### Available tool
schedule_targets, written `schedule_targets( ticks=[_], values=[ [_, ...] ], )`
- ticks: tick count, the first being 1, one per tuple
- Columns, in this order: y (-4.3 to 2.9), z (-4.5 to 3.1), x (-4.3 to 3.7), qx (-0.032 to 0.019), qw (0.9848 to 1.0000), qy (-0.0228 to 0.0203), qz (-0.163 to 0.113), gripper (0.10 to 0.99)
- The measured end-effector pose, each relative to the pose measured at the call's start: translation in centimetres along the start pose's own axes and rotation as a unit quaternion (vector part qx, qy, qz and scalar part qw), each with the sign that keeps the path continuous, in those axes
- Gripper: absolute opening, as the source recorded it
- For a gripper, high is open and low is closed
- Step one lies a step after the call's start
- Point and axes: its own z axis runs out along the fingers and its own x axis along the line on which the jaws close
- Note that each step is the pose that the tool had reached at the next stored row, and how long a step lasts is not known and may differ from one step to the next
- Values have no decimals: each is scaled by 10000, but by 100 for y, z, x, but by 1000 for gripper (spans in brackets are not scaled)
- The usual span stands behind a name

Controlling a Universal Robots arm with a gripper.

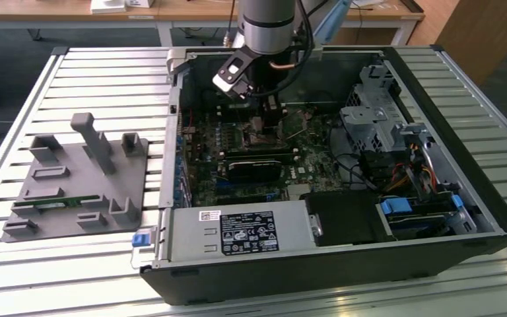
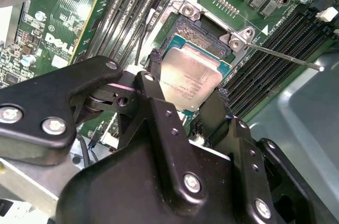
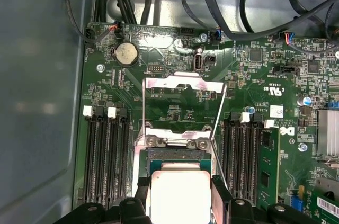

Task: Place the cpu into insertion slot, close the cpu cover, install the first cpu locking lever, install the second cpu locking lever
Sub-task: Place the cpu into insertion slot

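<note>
Silver-topped cpu is sitting clenched between the jaws at the insertion slot in the second wrist view. The first wrist view is adding the cpu cover, standing open just beside that slot. The exterior view is adding a white printed label, well apart from the slot.

Robotics lab or test workshop, on this evidence: slatted aluminium tabletop, opened computer case, grey parts fixture, robot arm, wooden desks behind.
</note>
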Motion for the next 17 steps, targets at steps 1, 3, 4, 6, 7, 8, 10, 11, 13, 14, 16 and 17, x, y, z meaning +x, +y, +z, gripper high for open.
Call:
schedule_targets(
  ticks=[1, 3, 4, 6, 7, 8, 10, 11, 13, 14, 16, 17],
  values=[
    [0, 2, 0, 0, 10000, 0, 0, 537],
    [-1, 7, 0, 0, 10000, 0, 0, 537],
    [-1, 10, 0, 0, 10000, 0, 0, 537],
    [-1, 18, 1, -1, 10000, 1, 0, 537],
    [-1, 22, 1, 0, 10000, 0, 0, 537],
    [-1, 26, 1, 0, 10000, 0, 0, 537],
    [-2, 37, 1, 0, 10000, 0, 0, 537],
    [-2, 46, 1, 0, 10000, 0, 0, 537],
    [-3, 64, 2, 0, 10000, 0, 0, 537],
    [-4, 71, 2, 0, 10000, 0, 0, 537],
    [-4, 79, 2, 0, 10000, 0, 3, 537],
    [-4, 83, 3, 0, 10000, -1, 10, 537]
  ],
)
